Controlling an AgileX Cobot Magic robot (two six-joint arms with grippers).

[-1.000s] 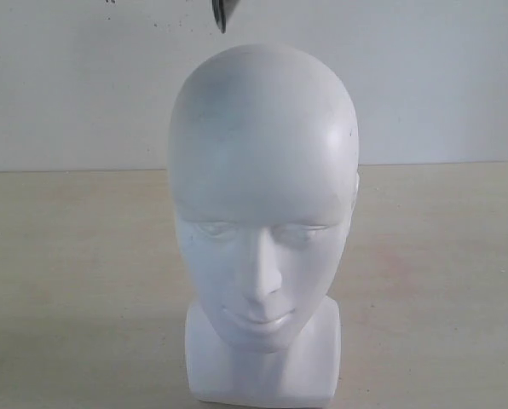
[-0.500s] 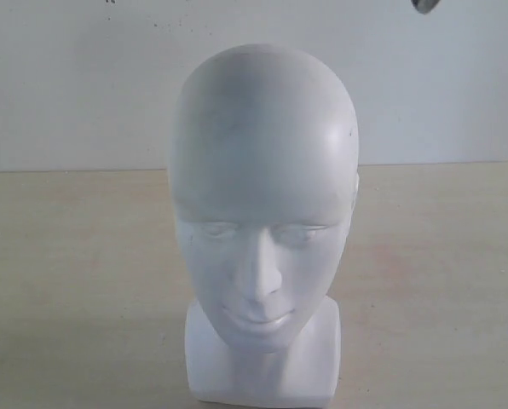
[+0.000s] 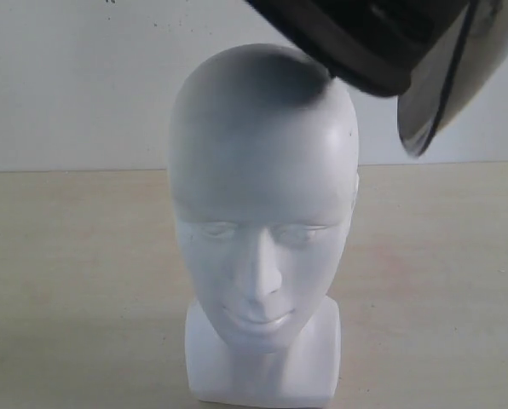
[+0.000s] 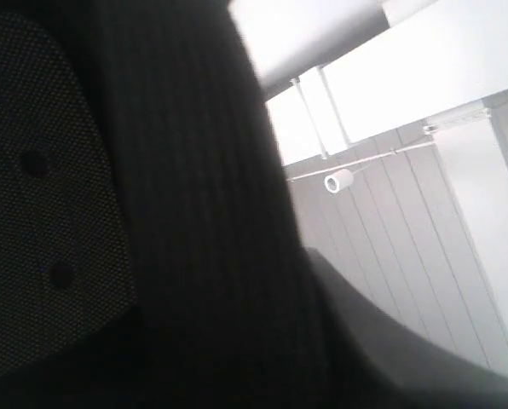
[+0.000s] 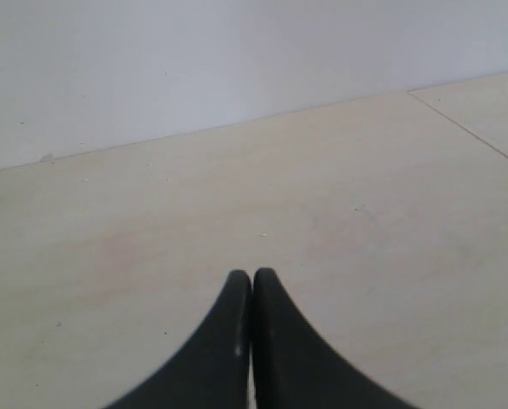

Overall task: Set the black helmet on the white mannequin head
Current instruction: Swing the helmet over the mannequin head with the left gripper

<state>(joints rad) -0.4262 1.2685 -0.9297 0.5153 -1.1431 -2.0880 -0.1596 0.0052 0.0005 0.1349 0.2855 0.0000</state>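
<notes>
Up at the top right of the exterior view, the black helmet [image 3: 365, 38] hangs in the air, tilted, with most of its shell cut off by the frame edge. Its padded lower rim dips down to the crown of the white mannequin head [image 3: 262, 196], on the right side of the view. A dark shadow spreads across the top of the skull just beneath it. Whether rim and crown actually touch, I can't say from here. The smoky visor [image 3: 446, 94] swings off to the right, clear of the head and hanging lower than the rim.

The head itself stands upright on its blocky neck base [image 3: 262, 371], face toward us, eyes closed, in the middle of the pale table [image 3: 75, 273]. The plain wall [image 3: 83, 85] sits behind it. So the helmet is not yet seated; it sits high and off to one side.

Over on the left wrist view, it's nearly all darkness: dotted mesh lining [image 4: 49, 213] and black padding right up against the lens. A strip of white panelling shows past it. I can't pick the left gripper's fingers out of that dark mass, so how wide they stand, or what they grip, I can't tell.

The right gripper [image 5: 252, 279] is plain to see: fingertips pressed together, nothing between them, low over bare tabletop.
</notes>
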